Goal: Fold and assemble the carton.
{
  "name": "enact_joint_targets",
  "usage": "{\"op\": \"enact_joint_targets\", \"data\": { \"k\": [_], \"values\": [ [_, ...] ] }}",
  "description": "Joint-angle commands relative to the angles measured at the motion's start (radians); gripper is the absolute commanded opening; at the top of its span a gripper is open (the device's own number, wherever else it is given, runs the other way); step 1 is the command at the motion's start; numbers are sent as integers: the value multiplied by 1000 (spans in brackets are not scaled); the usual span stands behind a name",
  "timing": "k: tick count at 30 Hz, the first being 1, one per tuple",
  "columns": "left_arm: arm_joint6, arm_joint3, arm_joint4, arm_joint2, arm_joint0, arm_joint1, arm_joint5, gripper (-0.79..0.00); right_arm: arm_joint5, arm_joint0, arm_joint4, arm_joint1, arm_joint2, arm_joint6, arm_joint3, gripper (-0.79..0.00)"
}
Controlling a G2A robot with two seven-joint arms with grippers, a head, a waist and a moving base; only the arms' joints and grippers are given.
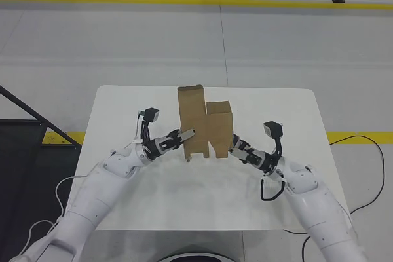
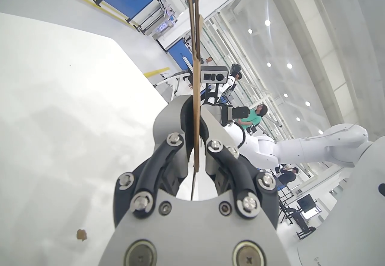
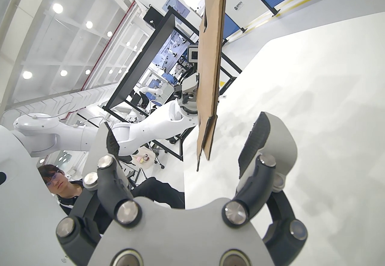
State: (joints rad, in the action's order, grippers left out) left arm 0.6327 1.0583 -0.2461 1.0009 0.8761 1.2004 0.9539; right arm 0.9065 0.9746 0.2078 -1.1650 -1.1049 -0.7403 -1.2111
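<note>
Carton (image 1: 203, 128): flattened brown board, held roughly flat over the middle of the white table (image 1: 275, 196).
Left gripper (image 2: 195, 134): clamped on the carton's edge.
Right gripper (image 3: 184, 137): fingers spread, carton edge between them, seemingly untouched.

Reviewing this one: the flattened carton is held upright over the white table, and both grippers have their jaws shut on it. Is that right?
Not quite. Only the left gripper has its jaws shut on the carton. The right gripper has its jaws open, with the carton's edge between them untouched, as the right wrist view shows. The carton is not upright either; it is held roughly flat over the table.
</note>
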Motion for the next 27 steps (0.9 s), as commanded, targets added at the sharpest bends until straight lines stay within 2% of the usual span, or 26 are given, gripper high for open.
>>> {"op": "enact_joint_targets", "data": {
  "k": [1,2,3,4,10,13,23,24,25,26,27],
  "values": [
    [-13,3,18,-10,2,5,2,-785,0,2,-9,0,-1,10,-5,0],
    [-19,2,24,-14,2,6,5,-785,0,3,-12,0,-1,13,-7,-102],
    [-24,0,30,-17,1,8,8,-785,-1,4,-14,1,-2,15,-8,-305],
    [-25,-2,34,-22,0,10,13,-785,-1,4,-16,1,-3,16,-8,-403],
    [-57,-19,44,-34,-7,21,36,-785,-5,10,-22,3,-8,30,-3,-677],
    [-65,-23,50,-39,-10,25,48,-785,-10,12,-27,3,-7,40,-4,-779],
    [-46,-28,46,-49,-17,31,58,-785,-13,15,-61,4,-12,76,-4,-785],
    [-44,-27,43,-47,-18,30,58,-600,-10,16,-66,4,-13,80,-4,-785],
    [-45,-25,37,-42,-18,30,58,-320,-6,17,-71,4,-15,82,-4,-785],
    [-46,-21,19,-39,-16,30,58,0,1,20,-73,5,-17,84,-5,-785],
    [-41,-18,-4,-34,-15,29,58,0,7,22,-76,6,-20,86,-6,-785]
  ]
}}
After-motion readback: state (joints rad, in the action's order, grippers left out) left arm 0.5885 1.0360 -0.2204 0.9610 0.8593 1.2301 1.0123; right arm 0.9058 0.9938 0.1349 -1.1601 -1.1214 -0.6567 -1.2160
